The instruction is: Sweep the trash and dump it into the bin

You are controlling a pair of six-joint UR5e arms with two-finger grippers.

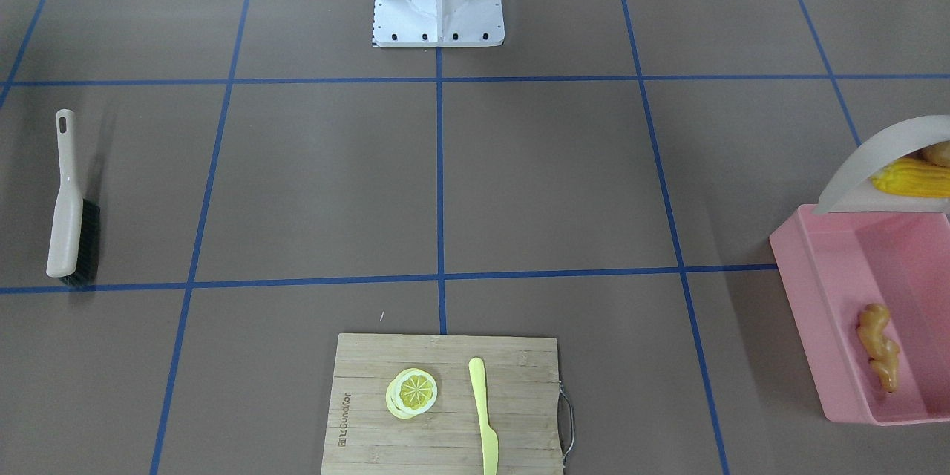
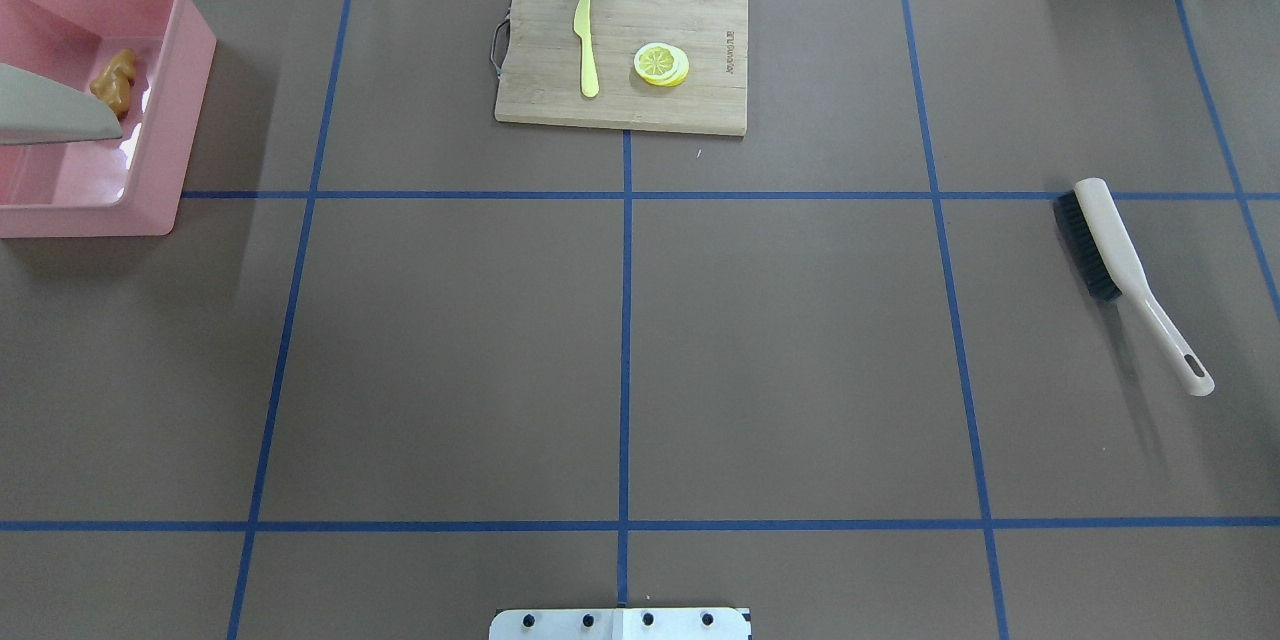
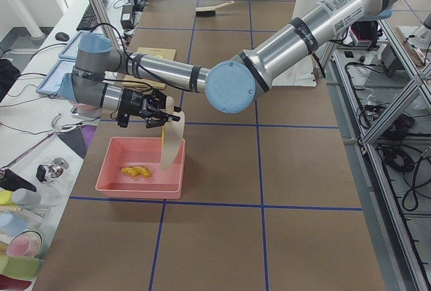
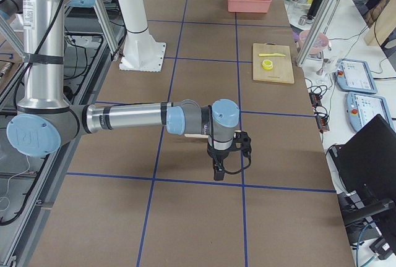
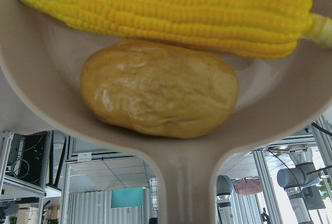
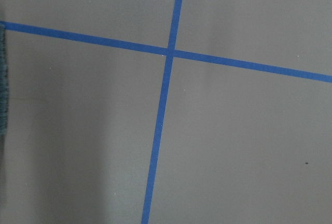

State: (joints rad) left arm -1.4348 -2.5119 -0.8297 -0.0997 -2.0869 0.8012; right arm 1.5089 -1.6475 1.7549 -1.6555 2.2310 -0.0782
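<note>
Over the robot-side end of the pink rectangular plastic tub (image 1: 809,274), out at the table's edge on the left arm's side: a beige plastic dustpan (image 1: 876,156) with a handle, raised and tipped steeply, lip pointing down toward the tub. Carried at the handle end by the left gripper (image 3: 158,114), its jaws pinching the handle. Lying in the pan, side by side and touching: a yellow toy corn cob (image 5: 166,11), nearer the lip, and a brown-orange toy potato (image 5: 158,94), nearer the handle. Down on the tub's floor: a knobbly tan toy ginger root (image 1: 878,345). Well apart, on the other half of the table: the right gripper (image 4: 221,171), pointing straight down, low over brown paper crossed with blue tape lines; cannot tell how its jaws stand. Flat on that same side: a beige hand brush with dark bristles (image 2: 1120,250). At the far middle edge: a rectangular bamboo cutting board (image 1: 386,430), bearing a round lemon slice (image 1: 412,392) and, just beside it but not touching, a pale yellow plastic knife (image 1: 482,415).
</note>
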